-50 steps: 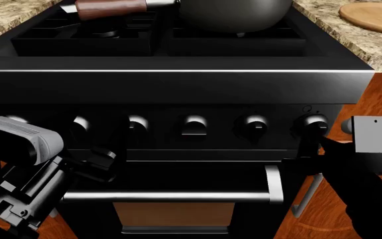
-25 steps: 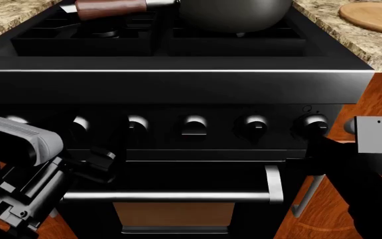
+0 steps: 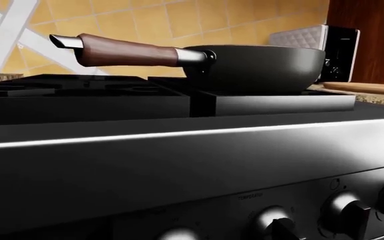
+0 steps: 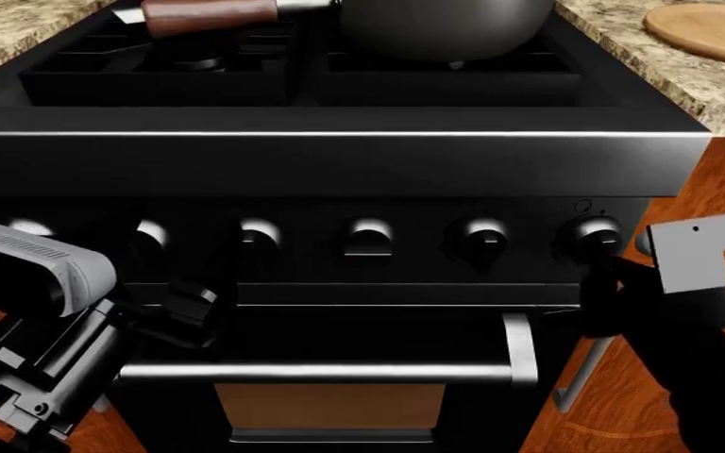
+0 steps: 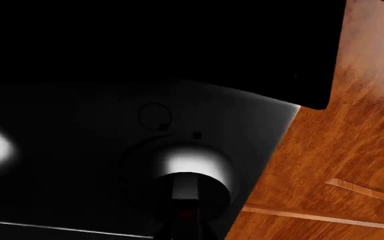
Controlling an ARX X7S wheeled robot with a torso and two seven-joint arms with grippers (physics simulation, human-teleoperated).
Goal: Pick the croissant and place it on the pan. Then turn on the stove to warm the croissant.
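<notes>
1. Stove [image 4: 337, 170] fills the head view; its far-right knob [image 4: 596, 236] is the one being lined up.
2. Pan [image 4: 445, 24] sits on the right-hand grate. Croissant isn't visible, probably inside it, can't confirm.
3. Right gripper [image 4: 602, 293] hangs just below that knob, too dark to tell if it's spread or closed. It's tilted a bit versus a second ago.
4. Left gripper [image 4: 193, 307] idles low, can't tell either.
5. Risk, I'd guess: coming in off-centre and slipping off the knob without turning it.
</notes>
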